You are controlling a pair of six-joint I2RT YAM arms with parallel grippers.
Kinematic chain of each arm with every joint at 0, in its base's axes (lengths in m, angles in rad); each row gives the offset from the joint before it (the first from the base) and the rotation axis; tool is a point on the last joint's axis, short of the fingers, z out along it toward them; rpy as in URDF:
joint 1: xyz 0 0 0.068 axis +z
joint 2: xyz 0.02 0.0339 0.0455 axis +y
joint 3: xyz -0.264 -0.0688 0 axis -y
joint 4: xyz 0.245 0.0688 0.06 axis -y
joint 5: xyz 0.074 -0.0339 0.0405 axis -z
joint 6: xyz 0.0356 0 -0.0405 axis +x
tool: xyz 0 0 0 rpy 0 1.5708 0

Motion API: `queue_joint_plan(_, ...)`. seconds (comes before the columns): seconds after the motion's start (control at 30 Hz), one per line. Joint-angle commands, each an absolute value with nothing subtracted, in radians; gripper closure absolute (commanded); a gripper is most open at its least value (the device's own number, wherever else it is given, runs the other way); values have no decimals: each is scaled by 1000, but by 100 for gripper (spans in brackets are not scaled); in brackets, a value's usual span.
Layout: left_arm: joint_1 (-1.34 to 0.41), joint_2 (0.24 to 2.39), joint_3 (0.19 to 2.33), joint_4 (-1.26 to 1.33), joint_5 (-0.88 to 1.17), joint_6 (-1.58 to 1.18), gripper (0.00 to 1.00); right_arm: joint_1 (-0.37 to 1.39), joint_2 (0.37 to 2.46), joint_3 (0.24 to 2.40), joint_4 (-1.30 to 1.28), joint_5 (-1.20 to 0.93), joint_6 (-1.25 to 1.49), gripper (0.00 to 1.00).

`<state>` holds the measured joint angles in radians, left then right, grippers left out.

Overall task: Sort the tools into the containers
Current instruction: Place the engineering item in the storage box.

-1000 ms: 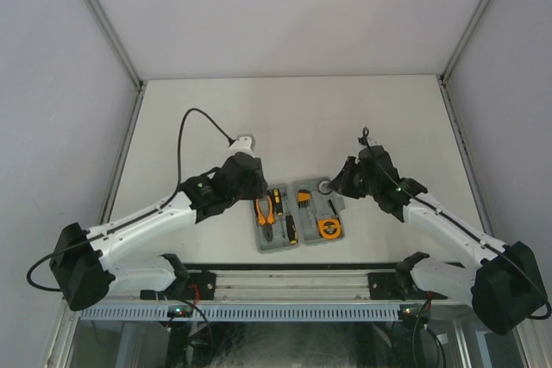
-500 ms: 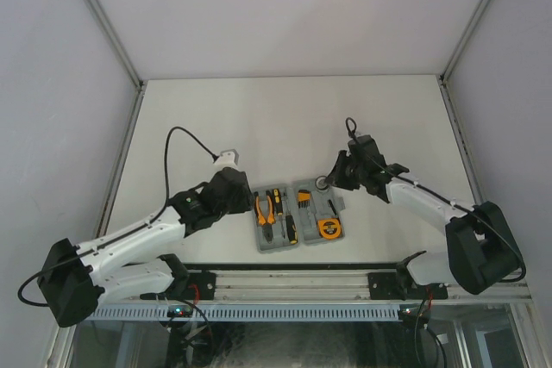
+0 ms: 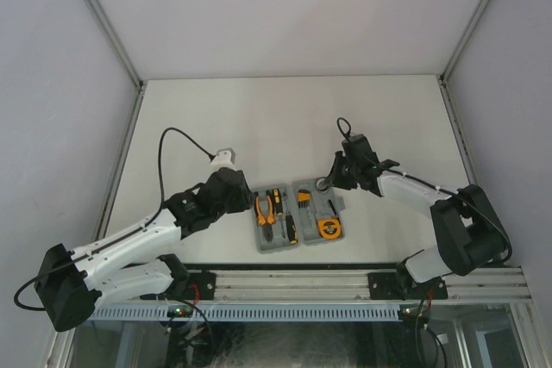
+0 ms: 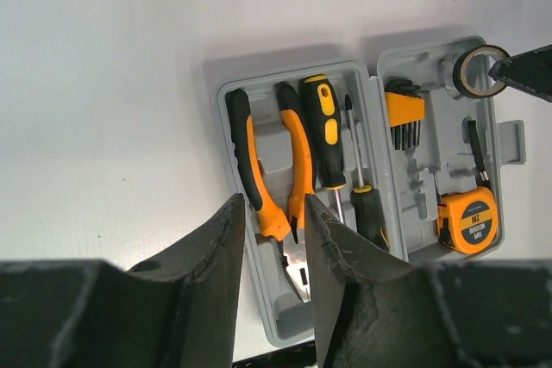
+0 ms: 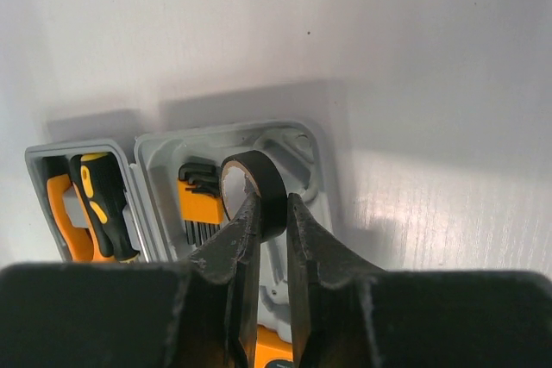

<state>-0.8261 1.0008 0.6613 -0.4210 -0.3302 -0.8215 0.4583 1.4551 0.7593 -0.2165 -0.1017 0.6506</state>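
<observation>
Case (image 4: 427, 174): grey moulded plastic, matt. Pliers (image 4: 259, 178) grips: orange and black, smooth, slight sheen. Tape roll (image 5: 267, 185): black, glossy outer face. Tape measure (image 4: 470, 220): orange plastic with glossy label. Surface (image 4: 112, 84): white, matt, smooth. Left claw (image 4: 274, 213) fingers (image 4: 211, 282): dark, matt, finely scuffed.

Robotics lab test cell, plain white flat tabletop (image 3: 285, 109) walled by pale grey panels (image 3: 43, 84) on slim aluminium struts (image 3: 102, 19), white-and-black left arm (image 3: 129, 239) and right arm (image 3: 414, 191) mounted on a slotted metal rail (image 3: 293, 280)
</observation>
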Motion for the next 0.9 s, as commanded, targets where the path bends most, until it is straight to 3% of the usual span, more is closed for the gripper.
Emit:
queue_joint_plan(0.0, -821, 979, 643, -393, -348, -842, 63, 450, 1478, 810, -166, -71, 628, 93)
queue_joint_plan(0.63, -821, 982, 653, -397, -348, -841, 65, 452, 1532, 842, -201, -67, 610, 91)
queue_joint_plan(0.87, -821, 980, 652, -396, -347, -841, 65, 455, 1525, 843, -211, -77, 611, 81)
